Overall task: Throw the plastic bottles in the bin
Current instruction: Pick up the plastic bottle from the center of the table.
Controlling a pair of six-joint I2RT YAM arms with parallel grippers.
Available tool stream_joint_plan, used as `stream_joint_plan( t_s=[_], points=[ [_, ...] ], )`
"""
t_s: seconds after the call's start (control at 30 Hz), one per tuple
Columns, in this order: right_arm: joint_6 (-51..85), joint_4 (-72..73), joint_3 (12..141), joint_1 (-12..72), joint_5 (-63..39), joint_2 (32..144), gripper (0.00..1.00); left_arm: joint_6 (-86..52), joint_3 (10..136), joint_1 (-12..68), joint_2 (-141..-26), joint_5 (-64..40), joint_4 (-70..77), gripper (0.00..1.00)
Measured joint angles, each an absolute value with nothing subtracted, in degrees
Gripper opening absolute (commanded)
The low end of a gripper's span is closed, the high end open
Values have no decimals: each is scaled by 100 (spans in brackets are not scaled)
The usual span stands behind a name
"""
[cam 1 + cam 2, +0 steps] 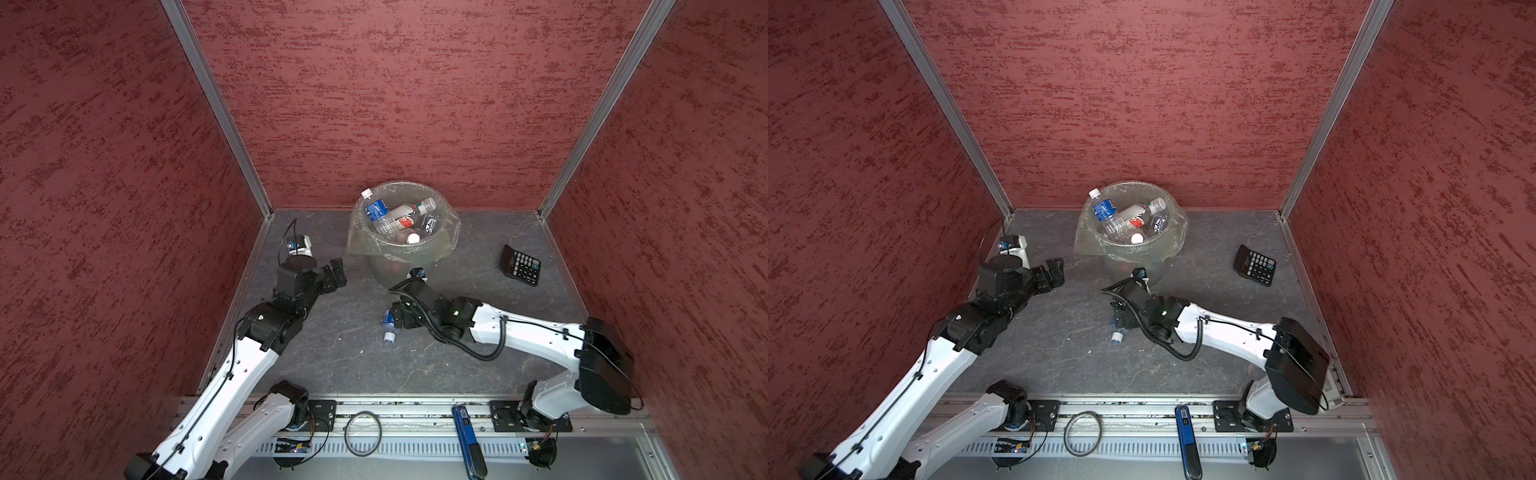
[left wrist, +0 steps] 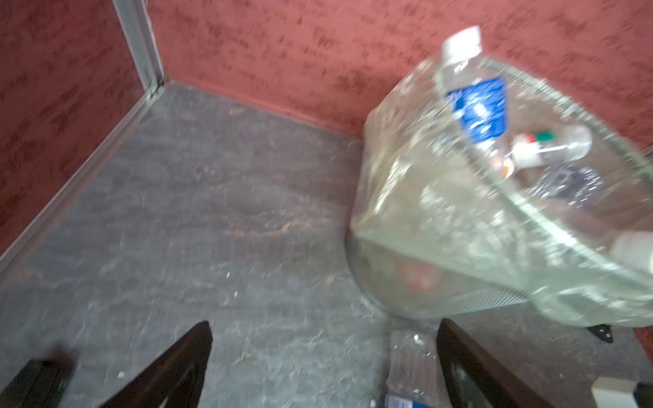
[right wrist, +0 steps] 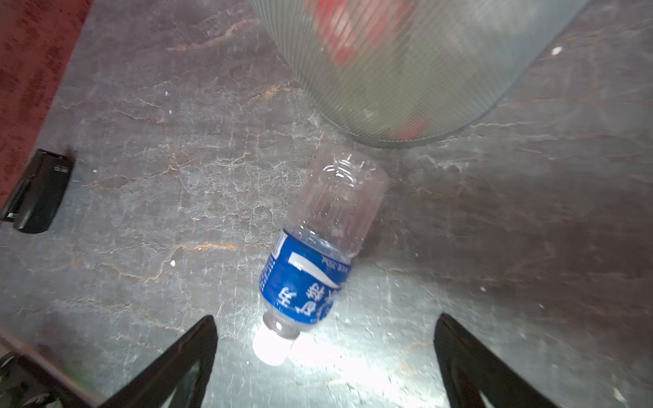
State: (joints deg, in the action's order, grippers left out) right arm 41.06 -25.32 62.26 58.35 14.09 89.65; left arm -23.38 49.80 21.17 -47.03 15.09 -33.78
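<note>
Right claw (image 3: 325,319) stands wide open over the blue-labelled bottle (image 3: 307,279) on the table (image 3: 141,176).

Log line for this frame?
left gripper: open, empty, near bin | right gripper: open over bottle lying on table | bin: several bottles inside

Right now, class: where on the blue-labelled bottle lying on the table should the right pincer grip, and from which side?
Grip the bottle across its blue-labelled middle, from above, with the open right pincer. It lies on its side, flanks free; the neck tapers, likely slipping.
</note>
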Motion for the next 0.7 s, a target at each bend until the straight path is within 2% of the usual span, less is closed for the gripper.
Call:
stream_joint_plan(
  t_s=[0.23, 0.5, 0.63, 0.7],
  points=[
    [4272, -2576, 6995, 5833, 1350, 10114, 98, -2882, 3809, 1872, -3918, 1142, -3542, 99],
    [4442, -2799, 7408, 5645, 1245, 10908, 72, -3131, 3424, 1752, -4045, 742, -3503, 100],
    [4368, -2943, 7422, 5603, 1219, 10989, 63, -3131, 3339, 1640, -4051, 552, -3446, 100],
    [4309, -2956, 7426, 5599, 1219, 10980, 53, -3148, 3301, 1577, -4060, 445, -3376, 100]
  ],
)
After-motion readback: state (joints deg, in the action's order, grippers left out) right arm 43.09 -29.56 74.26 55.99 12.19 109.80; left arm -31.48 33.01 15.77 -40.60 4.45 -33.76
